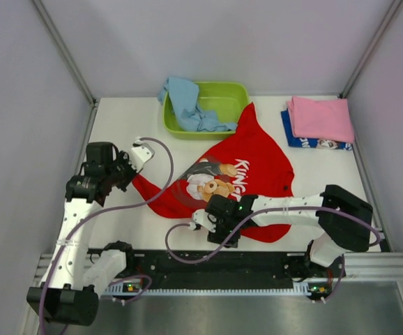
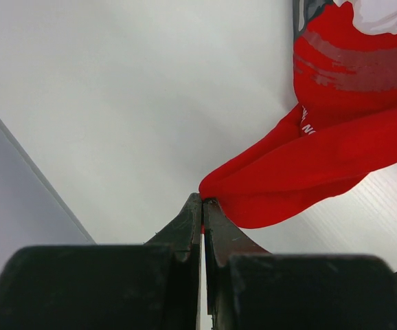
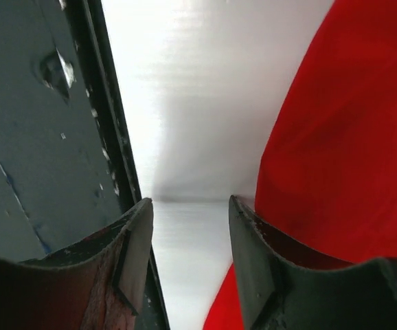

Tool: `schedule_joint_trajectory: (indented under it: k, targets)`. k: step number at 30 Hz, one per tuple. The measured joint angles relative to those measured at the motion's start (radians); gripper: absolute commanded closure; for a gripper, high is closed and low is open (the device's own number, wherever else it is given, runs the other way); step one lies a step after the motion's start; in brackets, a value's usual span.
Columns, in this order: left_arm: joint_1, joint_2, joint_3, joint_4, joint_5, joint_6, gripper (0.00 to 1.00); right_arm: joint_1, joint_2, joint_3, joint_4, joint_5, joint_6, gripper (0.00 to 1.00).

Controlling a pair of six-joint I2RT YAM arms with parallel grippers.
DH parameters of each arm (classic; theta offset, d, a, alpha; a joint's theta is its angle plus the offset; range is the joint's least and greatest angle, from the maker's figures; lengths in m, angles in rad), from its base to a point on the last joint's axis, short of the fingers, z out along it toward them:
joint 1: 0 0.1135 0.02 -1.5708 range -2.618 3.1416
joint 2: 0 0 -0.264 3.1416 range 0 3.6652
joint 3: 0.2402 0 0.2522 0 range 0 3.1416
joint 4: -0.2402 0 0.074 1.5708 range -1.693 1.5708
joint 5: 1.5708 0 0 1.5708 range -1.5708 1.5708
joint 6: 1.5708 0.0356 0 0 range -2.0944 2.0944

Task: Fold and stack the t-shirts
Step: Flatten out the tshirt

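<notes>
The t-shirt (image 1: 257,150) is red (teddy-bear print, white lettering).

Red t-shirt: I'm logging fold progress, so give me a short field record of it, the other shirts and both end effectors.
red t-shirt: spread loosely on the table, bear print up, not yet folded
left end effector: shut on the red t-shirt's corner nearest the left arm
right end effector: open at the shirt's near edge, gripping nothing
light blue t-shirt: draped over the green basin
pink t-shirt: folded, lying on the dark blue t-shirt, far right
</notes>
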Motion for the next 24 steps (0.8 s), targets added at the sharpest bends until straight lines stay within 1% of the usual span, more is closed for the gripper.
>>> schedule_joint_trajectory:
  k: [4,10,16,24]
  targets:
    - [0.0,0.008,0.001,0.007,0.002,-0.002,1.0,0.008,0.027,0.032,-0.013,0.071,0.011,0.5]
    - [0.0,0.016,0.001,0.013,-0.001,-0.001,1.0,-0.028,0.053,0.044,-0.016,0.133,0.046,0.47]
    - [0.0,0.023,0.005,0.023,-0.005,0.0,1.0,-0.101,0.061,0.062,-0.021,0.163,0.083,0.46]
    - [0.0,0.027,0.005,0.024,-0.013,0.004,1.0,-0.161,0.058,0.08,-0.021,0.171,0.1,0.45]
